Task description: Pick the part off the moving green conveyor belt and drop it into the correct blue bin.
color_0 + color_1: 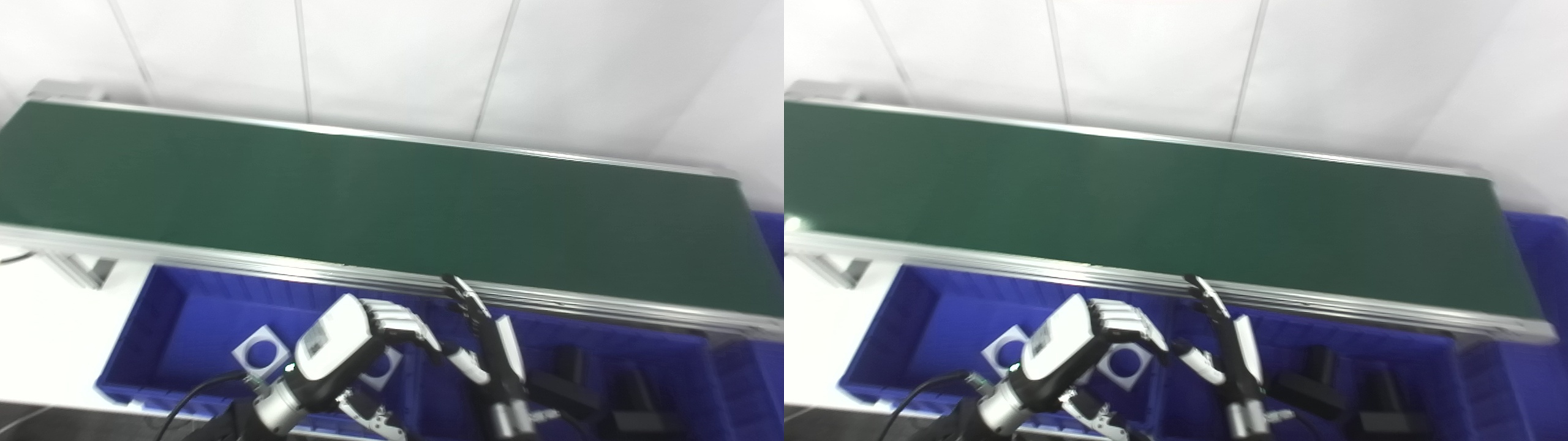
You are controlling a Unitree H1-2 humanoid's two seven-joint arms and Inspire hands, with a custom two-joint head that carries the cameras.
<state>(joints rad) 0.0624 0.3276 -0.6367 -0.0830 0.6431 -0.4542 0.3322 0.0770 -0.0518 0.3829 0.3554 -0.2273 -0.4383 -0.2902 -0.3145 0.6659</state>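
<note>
No part shows on the conveyor belt (380, 202). Both hands hover empty beyond its near edge, over the blue bins (184, 331): the left hand (355, 343) has its fingers curled, the right hand (490, 343) has them extended, and neither is clearly nearer.

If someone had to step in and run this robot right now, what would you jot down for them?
Left hand: empty, fingers curled, over the left blue plastic bin.
Right hand: open, empty, fingers pointing up by the belt's near rail.
Long green conveyor belt: no part visible on it.
Done: flat white square plates with round holes lie in the left bin, black blocky parts in the right blue bin.
Left: wait for the next part.
</note>
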